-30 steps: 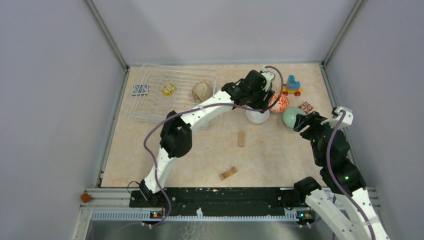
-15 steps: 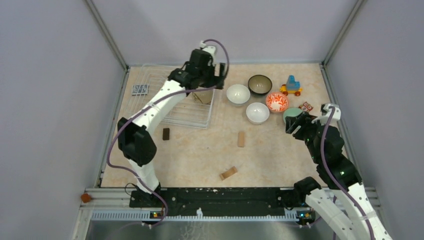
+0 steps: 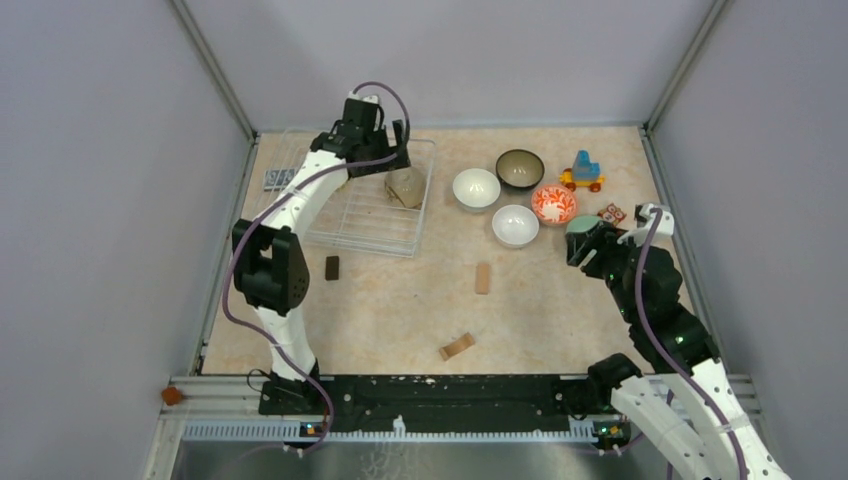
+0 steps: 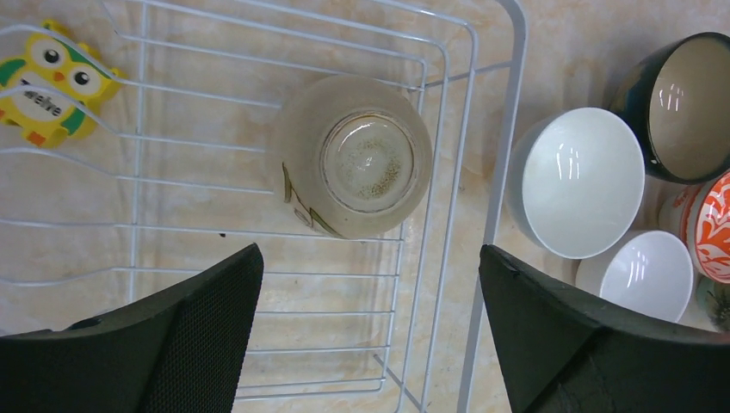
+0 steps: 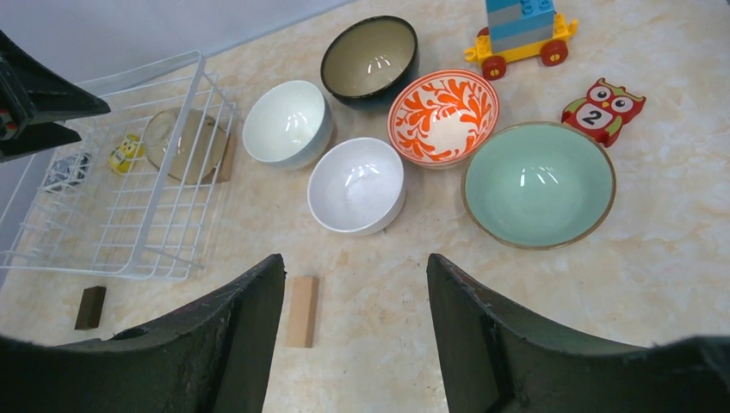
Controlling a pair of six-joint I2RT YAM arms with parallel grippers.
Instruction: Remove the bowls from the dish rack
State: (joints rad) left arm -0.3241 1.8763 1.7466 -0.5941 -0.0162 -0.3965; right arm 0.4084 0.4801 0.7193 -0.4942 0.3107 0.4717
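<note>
**Left gripper**, fingers spread wide and empty, over the dish rack; the upturned tan bowl lies in the rack just ahead of the fingertips. **Right gripper**, also open and empty; ahead of its fingers, on the table, stand two white bowls, a dark bowl, an orange bowl and a green bowl.

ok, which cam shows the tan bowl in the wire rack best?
Left wrist: looks straight down on the upside-down tan ceramic bowl in the white wire dish rack, foot ring clear. Top external shows it small; right wrist, distant behind wires.
</note>
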